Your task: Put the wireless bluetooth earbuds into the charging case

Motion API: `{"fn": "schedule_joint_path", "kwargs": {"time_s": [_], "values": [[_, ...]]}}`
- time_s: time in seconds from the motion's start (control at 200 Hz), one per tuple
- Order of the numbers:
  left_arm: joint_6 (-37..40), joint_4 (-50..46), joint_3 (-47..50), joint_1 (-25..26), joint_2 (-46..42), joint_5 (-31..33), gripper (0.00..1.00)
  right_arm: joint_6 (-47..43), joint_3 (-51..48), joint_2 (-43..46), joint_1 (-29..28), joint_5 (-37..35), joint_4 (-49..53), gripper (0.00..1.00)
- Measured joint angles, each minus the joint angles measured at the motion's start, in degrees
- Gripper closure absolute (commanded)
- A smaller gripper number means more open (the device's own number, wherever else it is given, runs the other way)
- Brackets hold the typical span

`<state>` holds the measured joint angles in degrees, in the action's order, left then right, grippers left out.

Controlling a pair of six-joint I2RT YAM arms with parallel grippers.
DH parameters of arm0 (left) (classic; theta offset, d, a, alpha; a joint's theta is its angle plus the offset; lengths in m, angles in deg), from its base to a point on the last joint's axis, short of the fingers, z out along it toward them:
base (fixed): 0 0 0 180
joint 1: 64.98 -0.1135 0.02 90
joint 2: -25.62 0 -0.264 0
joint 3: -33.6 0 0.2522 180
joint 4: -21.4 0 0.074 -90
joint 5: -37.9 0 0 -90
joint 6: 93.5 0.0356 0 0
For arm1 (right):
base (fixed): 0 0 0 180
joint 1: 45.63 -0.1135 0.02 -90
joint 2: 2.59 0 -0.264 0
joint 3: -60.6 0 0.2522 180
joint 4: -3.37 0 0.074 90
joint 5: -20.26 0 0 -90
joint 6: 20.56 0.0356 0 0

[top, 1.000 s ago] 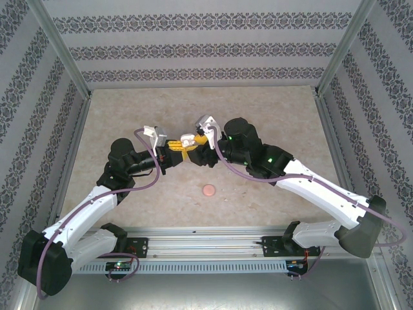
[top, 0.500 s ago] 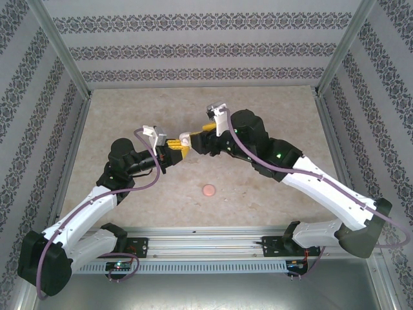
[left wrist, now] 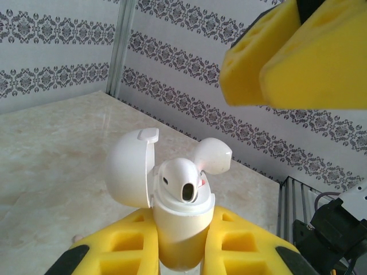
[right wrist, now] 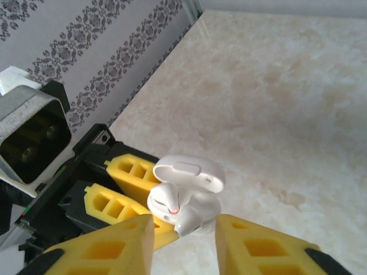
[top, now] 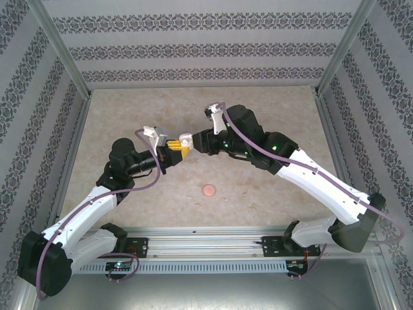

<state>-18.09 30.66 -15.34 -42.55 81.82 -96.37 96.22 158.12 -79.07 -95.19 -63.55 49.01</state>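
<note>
My left gripper [left wrist: 180, 246] is shut on the white charging case [left wrist: 180, 226] and holds it upright above the table, its lid [left wrist: 129, 172] flipped open. One of the wireless bluetooth earbuds [left wrist: 180, 180] sits in the case. A second earbud [left wrist: 212, 156] leans out of the case at an angle. From above, the case [top: 185, 139] hangs between the two arms. My right gripper [right wrist: 180, 240] is open just short of the case, and the leaning earbud [right wrist: 188, 220] lies in line with its gap, untouched. Its yellow fingers [left wrist: 298, 57] hover above the case.
A small round pink disc [top: 208, 190] lies on the beige table [top: 271, 110] nearer the arm bases. Patterned walls [top: 206, 51] close in the table on three sides. Metal rails [top: 193, 245] run along the near edge.
The right wrist has turned and drawn slightly back from the case, and its jaws have narrowed. The left arm and the case have stayed still.
</note>
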Motion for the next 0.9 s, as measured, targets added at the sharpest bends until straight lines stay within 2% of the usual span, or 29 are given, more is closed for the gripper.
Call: {"fn": "schedule_joint_path", "kwargs": {"time_s": [0.125, 0.22, 0.47, 0.709, 0.904], "values": [[0.0, -0.5, 0.0, 0.0, 0.0, -0.02, 1.0, 0.5, 0.7, -0.85, 0.35, 2.08, 0.7, 0.74], [0.0, -1.01, 0.0, 0.0, 0.0, 0.0, 1.0, 0.76, 1.03, -1.33, 0.61, 3.32, 0.81, 0.67], [0.04, -2.1, 0.0, 0.0, -0.04, 0.0, 1.0, 1.53, 2.1, -2.08, 0.7, 3.87, 2.34, 0.63], [0.52, -3.17, 0.0, 0.0, -0.48, 0.0, 1.0, 1.62, 3.58, -3.1, 0.7, 3.93, 4.44, 0.64], [0.63, -3.17, 0.0, 0.0, -0.87, -0.02, 1.0, 1.86, 4.66, -4.63, 0.7, 4.46, 5.6, 0.69]]}}
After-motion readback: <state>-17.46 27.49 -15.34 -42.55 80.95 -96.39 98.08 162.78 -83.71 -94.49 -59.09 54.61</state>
